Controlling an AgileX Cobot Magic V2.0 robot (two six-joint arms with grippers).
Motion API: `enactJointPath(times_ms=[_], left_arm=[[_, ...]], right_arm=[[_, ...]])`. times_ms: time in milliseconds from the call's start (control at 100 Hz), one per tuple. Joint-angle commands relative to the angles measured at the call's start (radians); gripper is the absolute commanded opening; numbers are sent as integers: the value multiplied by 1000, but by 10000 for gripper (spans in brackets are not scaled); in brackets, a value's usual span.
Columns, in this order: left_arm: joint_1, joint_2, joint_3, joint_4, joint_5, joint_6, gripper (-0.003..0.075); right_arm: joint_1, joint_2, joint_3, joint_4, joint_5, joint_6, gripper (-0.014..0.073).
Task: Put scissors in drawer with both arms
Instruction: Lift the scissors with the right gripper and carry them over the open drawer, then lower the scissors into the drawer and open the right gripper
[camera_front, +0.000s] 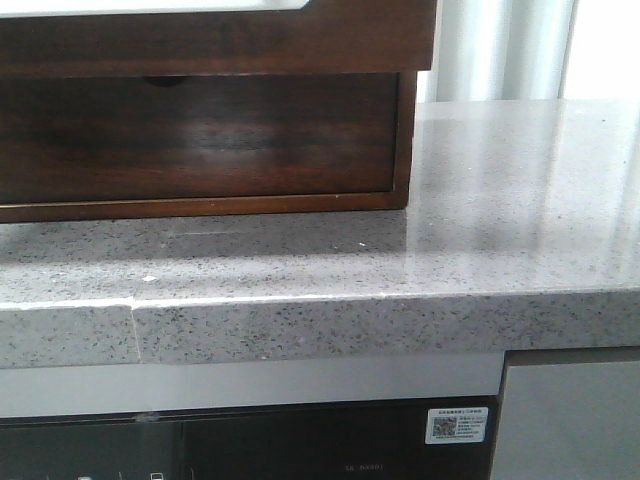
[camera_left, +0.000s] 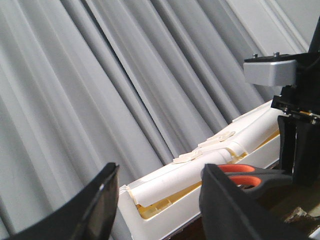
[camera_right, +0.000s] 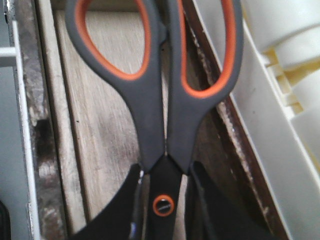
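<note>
While gripping the scissors (camera_right: 165, 100), the right claw (camera_right: 165, 220) hangs over the drawer (camera_right: 100, 125).

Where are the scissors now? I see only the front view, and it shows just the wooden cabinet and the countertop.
Observer: The right gripper holds the scissors, clamped near their pivot screw.
Operator: Are they already at the drawer?
Observer: It seems so. In the right wrist view, the pale wooden inside of the drawer lies directly behind the orange and grey handles.
</note>
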Motion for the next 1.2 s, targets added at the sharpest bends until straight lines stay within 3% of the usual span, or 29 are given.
enactJointPath(times_ms=[0, 680, 780, 970, 1190], left_arm=[[-6, 11, -26, -20, -53, -10, 327], [-6, 11, -26, -20, -53, -10, 327], [-6, 11, -26, -20, -53, -10, 327], [-6, 11, -26, -20, -53, -10, 327], [-6, 11, -26, -20, -53, -10, 327]], right_arm=[[1, -36, -33, 14, -77, -13, -124], [1, 24, -33, 12, -31, -16, -121], [1, 24, -33, 12, -31, -16, -57], [1, 24, -33, 12, -31, -16, 197], [1, 24, -33, 12, -37, -16, 230]])
